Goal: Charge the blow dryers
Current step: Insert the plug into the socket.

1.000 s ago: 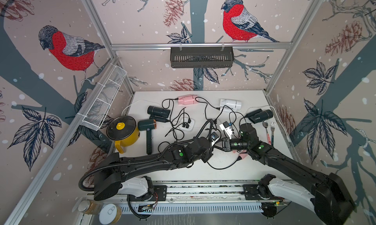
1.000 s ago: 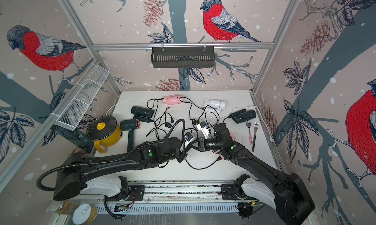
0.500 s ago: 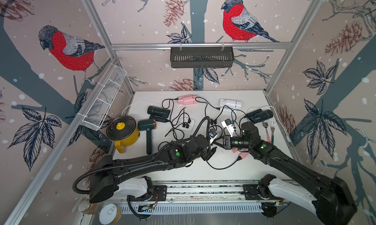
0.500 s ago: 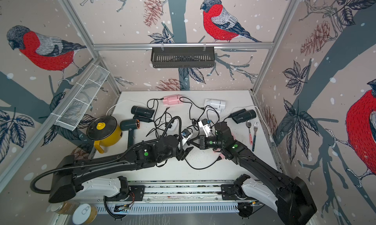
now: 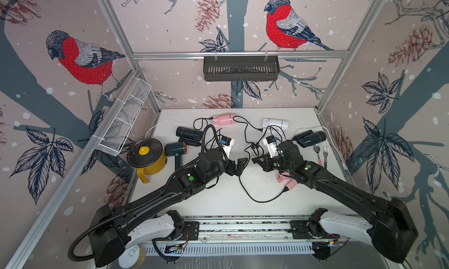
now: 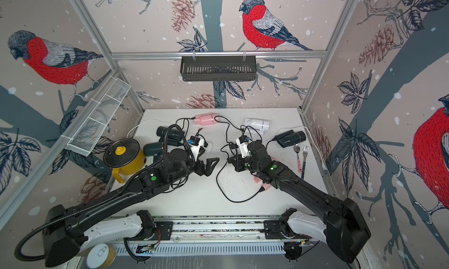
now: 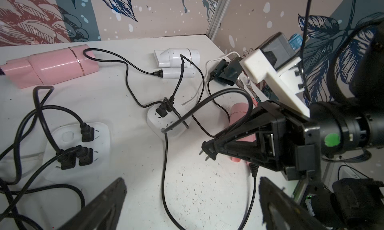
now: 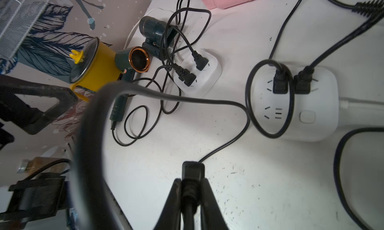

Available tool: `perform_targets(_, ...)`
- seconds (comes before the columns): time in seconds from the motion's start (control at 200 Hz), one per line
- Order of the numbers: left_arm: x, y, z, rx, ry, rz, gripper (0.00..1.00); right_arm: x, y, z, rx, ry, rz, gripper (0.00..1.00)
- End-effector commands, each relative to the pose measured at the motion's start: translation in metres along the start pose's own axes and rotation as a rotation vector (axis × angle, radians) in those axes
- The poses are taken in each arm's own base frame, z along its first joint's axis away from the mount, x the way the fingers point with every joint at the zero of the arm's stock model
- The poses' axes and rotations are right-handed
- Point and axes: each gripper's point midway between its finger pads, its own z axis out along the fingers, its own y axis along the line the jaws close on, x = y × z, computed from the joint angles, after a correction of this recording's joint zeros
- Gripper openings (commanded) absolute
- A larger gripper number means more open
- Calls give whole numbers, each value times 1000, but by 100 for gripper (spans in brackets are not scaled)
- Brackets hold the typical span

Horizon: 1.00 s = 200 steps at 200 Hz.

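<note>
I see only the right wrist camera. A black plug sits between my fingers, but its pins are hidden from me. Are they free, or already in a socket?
Observer: They are free. In the left wrist view the plug shows two flat pins sticking out past the right gripper, clear of any socket.
Operator: To which dryer does its cord go?
Observer: It seems to run to the pink dryer that lies under the right arm, though I cannot follow the cord all the way.
Operator: And what is the other gripper doing?
Observer: In a top view the left gripper is open and empty, facing yours across a gap.
</note>
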Motion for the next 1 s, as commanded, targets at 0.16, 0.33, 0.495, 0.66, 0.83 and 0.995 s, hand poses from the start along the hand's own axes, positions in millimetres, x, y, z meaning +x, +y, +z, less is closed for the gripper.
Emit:
perform_targets(0.16, -4, -6, 4, 57, -34, -95, 98, 5, -37, 32, 243, -7, -94, 4)
perform_targets(0.33, 4, -5, 10, 61, -10, -103, 98, 4, -49, 53, 312, -7, -126, 3)
perform_targets(0.495, 9, -4, 11, 59, 2, -109, 98, -11, -60, 63, 395, -30, -175, 3)
perform_targets(0.66, 14, 1, 8, 47, 1, -112, 98, -22, -75, 65, 495, -45, -229, 3)
perform_targets(0.83, 15, 1, 9, 47, 4, -110, 98, -24, -85, 70, 536, -36, -251, 2)
perform_targets(0.995, 15, 1, 9, 50, 4, -110, 98, -22, -92, 75, 514, -28, -226, 2)
